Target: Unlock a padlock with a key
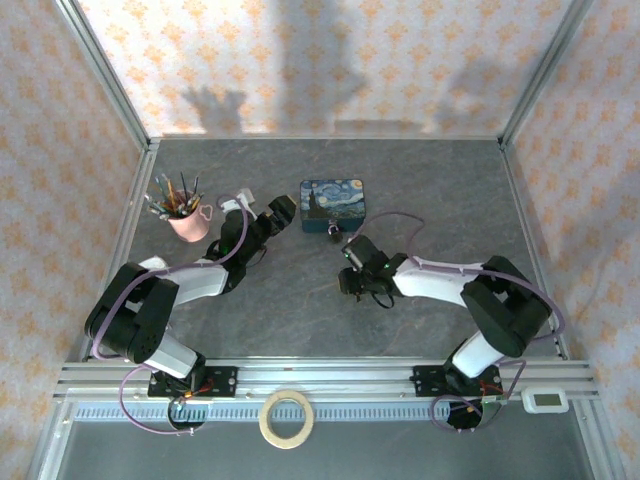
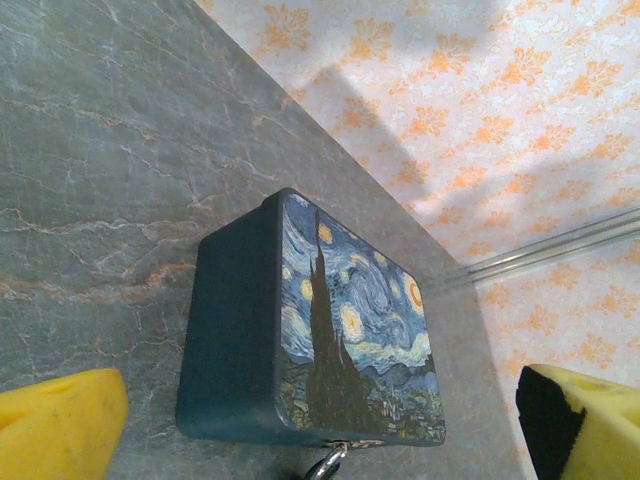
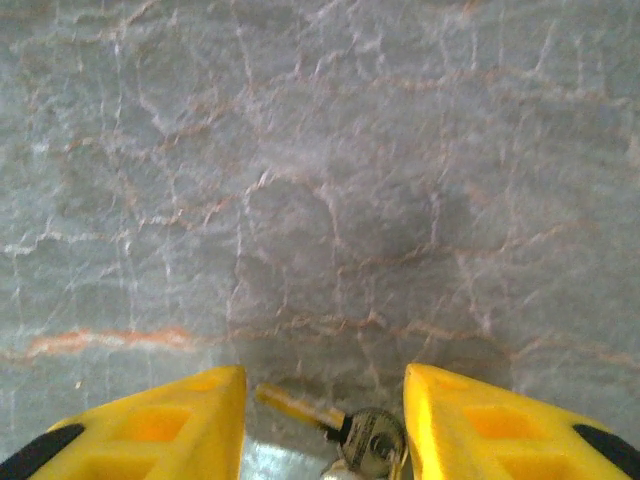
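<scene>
Key (image 3: 335, 427) flat on table between parted, unclamped jaws of right gripper (image 3: 322, 385); long axis nearly along closing line.

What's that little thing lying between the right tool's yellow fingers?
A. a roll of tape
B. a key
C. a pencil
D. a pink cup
B: the right wrist view shows a small key lying on the table in the gap between the right tool's yellow fingers.
</scene>
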Controlling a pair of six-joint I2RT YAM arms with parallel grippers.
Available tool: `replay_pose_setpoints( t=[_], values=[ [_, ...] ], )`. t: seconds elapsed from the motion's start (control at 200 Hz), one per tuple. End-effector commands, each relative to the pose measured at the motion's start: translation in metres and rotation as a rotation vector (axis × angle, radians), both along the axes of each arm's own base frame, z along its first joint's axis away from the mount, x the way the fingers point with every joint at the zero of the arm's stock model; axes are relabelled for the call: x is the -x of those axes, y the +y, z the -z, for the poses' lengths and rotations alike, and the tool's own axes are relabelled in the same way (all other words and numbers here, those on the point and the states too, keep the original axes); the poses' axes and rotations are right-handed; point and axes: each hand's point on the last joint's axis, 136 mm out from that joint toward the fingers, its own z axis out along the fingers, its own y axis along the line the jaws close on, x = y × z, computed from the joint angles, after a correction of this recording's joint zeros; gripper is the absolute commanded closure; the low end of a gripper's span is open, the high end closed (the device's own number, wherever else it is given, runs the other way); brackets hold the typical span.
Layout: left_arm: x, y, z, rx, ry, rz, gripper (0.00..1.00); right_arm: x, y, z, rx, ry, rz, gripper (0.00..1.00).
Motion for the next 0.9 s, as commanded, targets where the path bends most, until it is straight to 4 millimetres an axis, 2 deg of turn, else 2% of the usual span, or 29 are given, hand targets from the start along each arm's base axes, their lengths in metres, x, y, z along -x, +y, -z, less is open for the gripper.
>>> replay_pose_setpoints(
  t=[0.0, 0.265, 0.385, 0.661, 0.896],
  values=[
    [0.001, -0.007, -0.003, 0.039, -0.02, 0.019, 0.01, 0.015, -0.005, 0.0, 0.0, 0.037, 0.026, 0.57],
    [0.003, -0.008, -0.002, 0.045, -0.02, 0.025, 0.01, 0.018, -0.016, 0.006, 0.042, 0.046, 0.056, 0.57],
    [0.004, -0.007, -0.002, 0.048, -0.02, 0.025, 0.01, 0.018, -0.018, 0.011, 0.057, 0.047, 0.067, 0.6],
    [0.005, -0.006, -0.007, 0.05, -0.031, 0.02, 0.01, 0.018, -0.025, 0.018, 0.07, 0.032, 0.099, 0.77],
    [0.004, -0.007, -0.011, 0.064, -0.037, 0.025, 0.01, 0.005, -0.016, 0.004, 0.007, -0.046, 0.114, 0.97]
  ],
)
